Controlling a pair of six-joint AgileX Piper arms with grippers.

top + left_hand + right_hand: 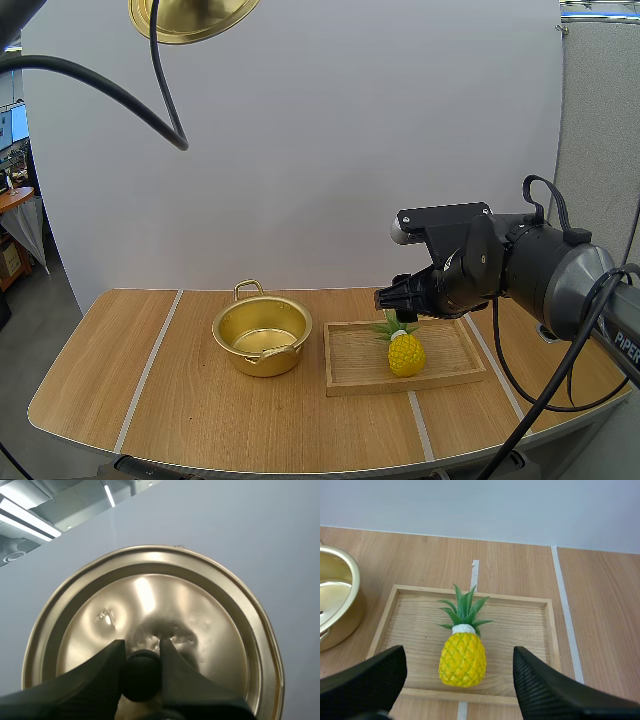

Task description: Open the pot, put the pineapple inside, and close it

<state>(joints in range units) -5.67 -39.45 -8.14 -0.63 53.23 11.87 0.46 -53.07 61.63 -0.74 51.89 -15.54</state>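
On the table (pixel 120 390), high view: the pot (pixel 262 335) sits left of centre w/ no lid on and nothing inside. The lid (pixel 192 18) hangs high up at far left, well clear of the pot. The tray (pixel 350 375) lies just right of the pot. The pineapple (pixel 405 352) lies on its side midway along the tray, leaves toward the back. The right gripper (pixel 400 300) hovers just above the leaves, prob. not touching. Opening looks done, so the step in hand is the pineapple pick-up.

Left wrist view: the left gripper (pixel 141 645) is clenched on the knob (pixel 141 675) of the lid, one finger each side, and the lid hangs from that grip.

Right wrist view: the right gripper's jaws are wide apart and hold nothing. The pineapple sits centred btwn the two fingers w/ room to spare on both sides, toward the near edge of the tray. The pot's rim shows just left of the tray.

Next move, as I judge it: bring the right gripper straight down so the fingers straddle the yellow body, then close on the body, not the leaves. After that, lift and carry it left over the pot. The lid should wait up high till the fruit is in.
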